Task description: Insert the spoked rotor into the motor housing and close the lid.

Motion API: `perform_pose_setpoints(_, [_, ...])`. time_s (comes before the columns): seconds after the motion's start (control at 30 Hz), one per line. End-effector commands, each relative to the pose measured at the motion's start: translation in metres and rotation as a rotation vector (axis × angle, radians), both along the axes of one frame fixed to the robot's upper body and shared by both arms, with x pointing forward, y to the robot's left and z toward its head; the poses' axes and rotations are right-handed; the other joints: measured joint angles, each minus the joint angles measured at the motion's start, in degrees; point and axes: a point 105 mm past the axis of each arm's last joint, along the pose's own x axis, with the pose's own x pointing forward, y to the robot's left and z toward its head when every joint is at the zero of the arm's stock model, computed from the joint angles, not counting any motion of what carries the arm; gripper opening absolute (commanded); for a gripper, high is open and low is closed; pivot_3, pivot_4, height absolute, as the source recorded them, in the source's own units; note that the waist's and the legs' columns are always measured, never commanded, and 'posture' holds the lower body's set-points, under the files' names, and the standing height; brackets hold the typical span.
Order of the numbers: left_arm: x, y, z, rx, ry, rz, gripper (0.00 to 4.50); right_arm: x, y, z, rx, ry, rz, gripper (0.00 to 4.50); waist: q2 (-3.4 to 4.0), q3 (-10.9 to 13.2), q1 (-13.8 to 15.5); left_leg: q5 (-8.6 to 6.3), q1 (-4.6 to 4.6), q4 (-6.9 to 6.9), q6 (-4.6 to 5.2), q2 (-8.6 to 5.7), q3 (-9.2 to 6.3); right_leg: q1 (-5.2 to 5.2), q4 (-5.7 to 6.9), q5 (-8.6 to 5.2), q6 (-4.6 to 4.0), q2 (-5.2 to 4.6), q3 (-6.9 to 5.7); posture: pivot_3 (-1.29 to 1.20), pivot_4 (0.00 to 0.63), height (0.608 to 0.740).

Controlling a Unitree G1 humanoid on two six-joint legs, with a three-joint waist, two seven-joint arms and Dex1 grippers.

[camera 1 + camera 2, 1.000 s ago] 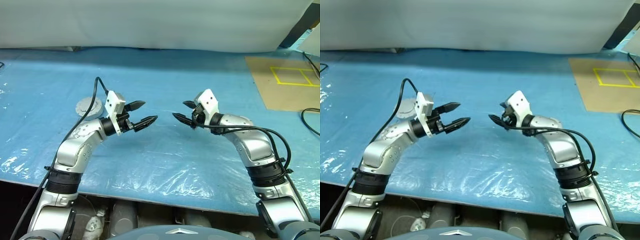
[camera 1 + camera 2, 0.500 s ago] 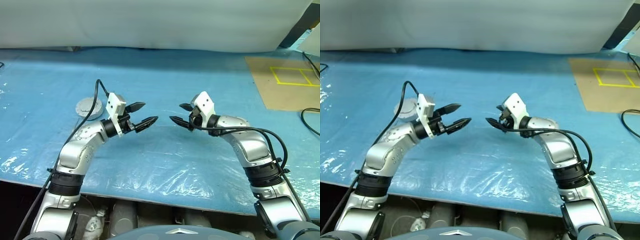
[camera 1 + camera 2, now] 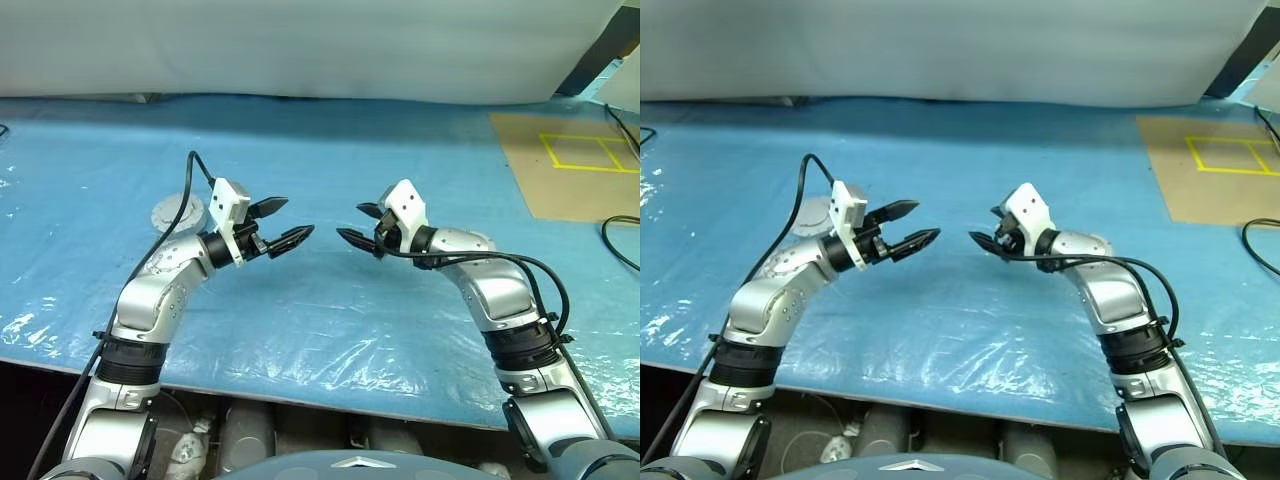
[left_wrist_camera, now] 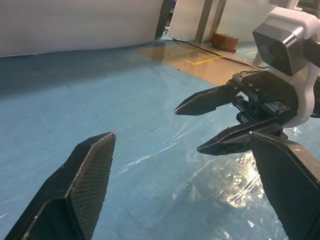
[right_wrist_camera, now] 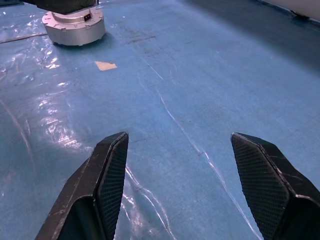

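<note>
The motor housing (image 3: 172,211), a short round silver can, stands on the blue table at the left, partly behind my left arm and its cable; it also shows as a silver can (image 5: 74,26). My left gripper (image 3: 300,216) is open and empty, hovering right of the housing and pointing toward the centre. Facing it across a small gap, my right gripper (image 3: 348,220) is open with nothing between its fingers (image 5: 107,165). The left wrist view looks straight at the right gripper (image 4: 187,129). The spoked rotor and the lid are out of view.
A brown cardboard sheet (image 3: 570,165) with a yellow taped rectangle lies at the back right. A black cable (image 3: 620,240) loops near the right edge. A small tan scrap (image 5: 105,65) lies on the plastic-covered table near the housing.
</note>
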Motion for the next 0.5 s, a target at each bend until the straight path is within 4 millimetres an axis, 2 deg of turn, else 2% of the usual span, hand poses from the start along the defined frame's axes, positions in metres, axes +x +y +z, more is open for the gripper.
perform_pose_setpoints(0.03, [0.0,0.001,0.01,-0.002,-0.044,-0.005,4.46,-0.001,0.002,0.008,0.015,-0.045,0.008,3.42,0.0,0.0,0.01,0.0,0.0,0.0,0.0,0.0,0.0,0.0,0.0,0.0,0.0,0.0,0.0,0.0,0.15,0.74])
perform_pose_setpoints(0.33, [0.002,0.0,0.009,-0.004,-0.039,0.002,4.46,-0.002,0.004,0.007,0.015,-0.044,0.007,3.42,0.0,0.0,0.01,0.0,0.0,0.01,0.0,0.0,0.0,0.0,0.01,0.01,0.0,0.0,0.0,0.0,0.15,0.74])
perform_pose_setpoints(0.5, [0.004,0.007,0.004,0.005,-0.033,0.04,4.46,0.003,-0.007,0.007,-0.057,-0.129,-0.034,3.42,0.0,0.0,0.01,0.0,0.0,0.02,0.0,0.0,0.0,0.0,0.01,0.01,-0.01,0.0,0.0,0.0,0.15,0.74])
